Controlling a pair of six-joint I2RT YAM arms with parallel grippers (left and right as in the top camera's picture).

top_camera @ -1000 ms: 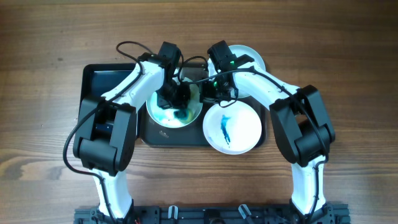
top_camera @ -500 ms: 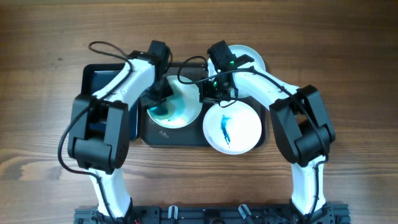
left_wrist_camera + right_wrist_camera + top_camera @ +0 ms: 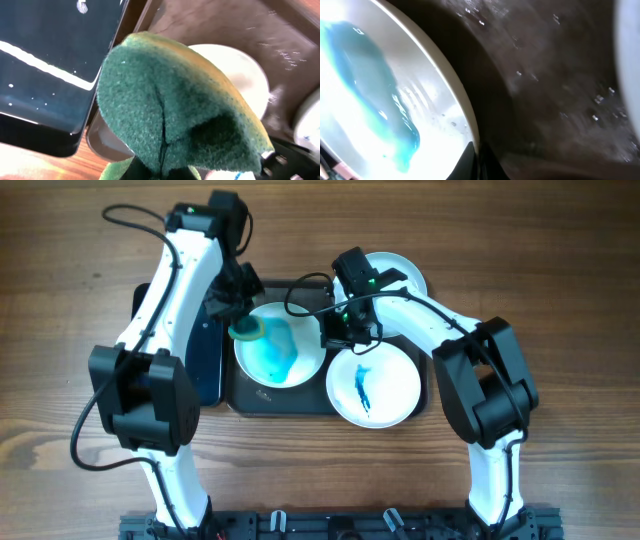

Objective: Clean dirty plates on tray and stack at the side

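Observation:
A plate (image 3: pixel 280 348) with a wide blue-teal smear lies on the dark tray (image 3: pixel 262 400). My right gripper (image 3: pixel 338 330) is shut on this plate's right rim; in the right wrist view the dark fingertips (image 3: pixel 470 159) pinch the white rim of the plate (image 3: pixel 375 95). My left gripper (image 3: pixel 238 318) is shut on a green and yellow sponge (image 3: pixel 245 330), which hangs at the plate's left rim. That sponge (image 3: pixel 170 110) fills the left wrist view. A second plate (image 3: pixel 380 385) with a thin blue streak sits at the tray's front right. A third plate (image 3: pixel 400 272) lies behind the right arm.
A smaller glossy black tray (image 3: pixel 205 365) lies to the left of the dark tray, partly under my left arm, and shows again as the black tray (image 3: pixel 45 75) in the left wrist view. Bare wooden table (image 3: pixel 560 300) surrounds both trays.
My left gripper has carried the sponge from the plate's centre out to its left rim, and the arm has swung up and left. The blue smear looks spread wider. The right arm has not moved.

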